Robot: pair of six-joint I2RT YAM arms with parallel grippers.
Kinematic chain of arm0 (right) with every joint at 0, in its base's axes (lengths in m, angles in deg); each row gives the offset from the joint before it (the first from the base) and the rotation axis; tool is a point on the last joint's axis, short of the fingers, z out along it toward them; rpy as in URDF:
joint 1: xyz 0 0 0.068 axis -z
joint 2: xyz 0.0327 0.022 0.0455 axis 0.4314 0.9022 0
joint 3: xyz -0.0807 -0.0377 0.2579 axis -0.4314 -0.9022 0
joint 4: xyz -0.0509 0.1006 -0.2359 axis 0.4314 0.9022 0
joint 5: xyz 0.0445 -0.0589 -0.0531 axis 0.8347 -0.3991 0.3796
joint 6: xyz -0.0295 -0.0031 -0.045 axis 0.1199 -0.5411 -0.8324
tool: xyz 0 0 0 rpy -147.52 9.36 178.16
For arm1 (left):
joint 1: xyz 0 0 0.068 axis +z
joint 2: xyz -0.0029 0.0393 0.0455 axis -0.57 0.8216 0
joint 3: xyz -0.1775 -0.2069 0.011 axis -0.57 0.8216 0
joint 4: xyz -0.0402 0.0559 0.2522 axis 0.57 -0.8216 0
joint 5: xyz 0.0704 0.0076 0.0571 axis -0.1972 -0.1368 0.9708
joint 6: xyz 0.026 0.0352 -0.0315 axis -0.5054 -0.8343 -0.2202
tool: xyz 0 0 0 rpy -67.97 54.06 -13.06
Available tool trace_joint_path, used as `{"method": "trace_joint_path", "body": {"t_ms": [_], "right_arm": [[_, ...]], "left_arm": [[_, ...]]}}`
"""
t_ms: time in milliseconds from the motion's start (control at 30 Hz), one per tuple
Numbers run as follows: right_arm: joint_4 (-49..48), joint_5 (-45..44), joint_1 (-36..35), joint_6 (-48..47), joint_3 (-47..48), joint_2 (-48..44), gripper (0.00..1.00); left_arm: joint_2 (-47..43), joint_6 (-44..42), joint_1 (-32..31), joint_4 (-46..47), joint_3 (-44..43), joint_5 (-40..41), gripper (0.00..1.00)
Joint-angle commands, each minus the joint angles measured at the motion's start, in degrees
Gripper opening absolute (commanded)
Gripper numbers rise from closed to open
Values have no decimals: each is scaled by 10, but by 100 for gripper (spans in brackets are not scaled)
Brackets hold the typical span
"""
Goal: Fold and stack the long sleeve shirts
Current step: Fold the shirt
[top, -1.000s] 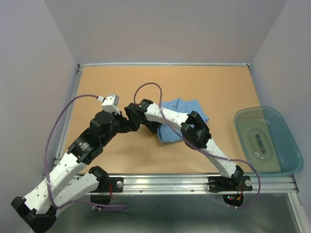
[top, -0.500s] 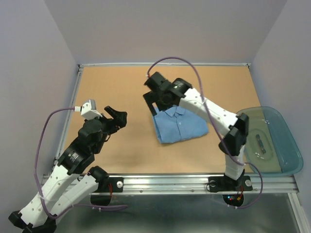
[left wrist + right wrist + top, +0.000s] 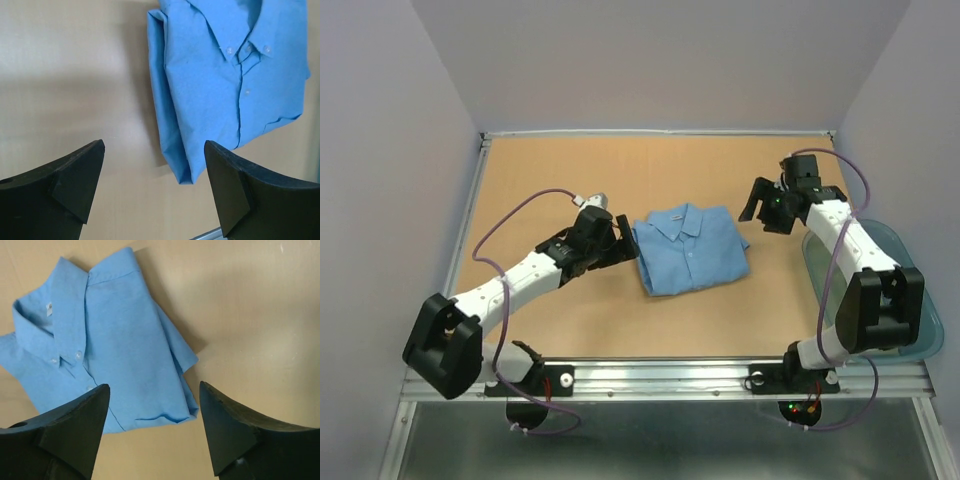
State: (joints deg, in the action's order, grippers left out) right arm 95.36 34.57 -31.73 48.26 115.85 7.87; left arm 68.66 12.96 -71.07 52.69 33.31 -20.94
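The teal tub (image 3: 923,318) sits at 4 o'clock on the table (image 3: 550,165), hard against the right edge. My right arm crosses over its left part, and through the translucent plastic I can't make out anything inside.

The light blue shirt (image 3: 692,250) lies a little right of the table's centre, folded into a rough rectangle with the collar toward 12 o'clock and the button front facing up. One corner of cloth pokes out on its 3 o'clock side. In the left wrist view the shirt (image 3: 220,90) shows its stacked fold layers along the side nearest that gripper.

The left gripper (image 3: 623,246) hangs just beside the shirt at its 9 o'clock, jaws spread wide with nothing between them. The left wrist view (image 3: 154,147) shows bare tabletop and the shirt's corner in the gap.

The right gripper (image 3: 763,212) is at the shirt's 2 o'clock, apart from the cloth, jaws also wide and empty. Its wrist camera looks down on the shirt (image 3: 115,350).

Open tabletop runs from 9 round to 12 o'clock. Walls close in three sides, and a metal rail (image 3: 670,375) lines the 6 o'clock edge.
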Motion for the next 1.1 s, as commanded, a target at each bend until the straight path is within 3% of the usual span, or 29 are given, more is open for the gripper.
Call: {"method": "trace_joint_path", "body": {"t_ms": [0,233,567,700,1067], "right_arm": [[-137,145,51,65,-62,-24,74],[-206,125,56,105,-118,-6,68],[-217,136,56,33,-141,32,73],[-229,166,49,11,-138,56,70],[-251,128,35,-8,-149,69,67]], "left_arm": [[53,-19,-7,71,-57,-50,90],[160,-31,-24,84,-100,-61,75],[200,-32,-29,85,-93,-62,75],[207,-35,-29,85,-93,-62,75],[218,-34,-29,90,-87,-60,72]]}}
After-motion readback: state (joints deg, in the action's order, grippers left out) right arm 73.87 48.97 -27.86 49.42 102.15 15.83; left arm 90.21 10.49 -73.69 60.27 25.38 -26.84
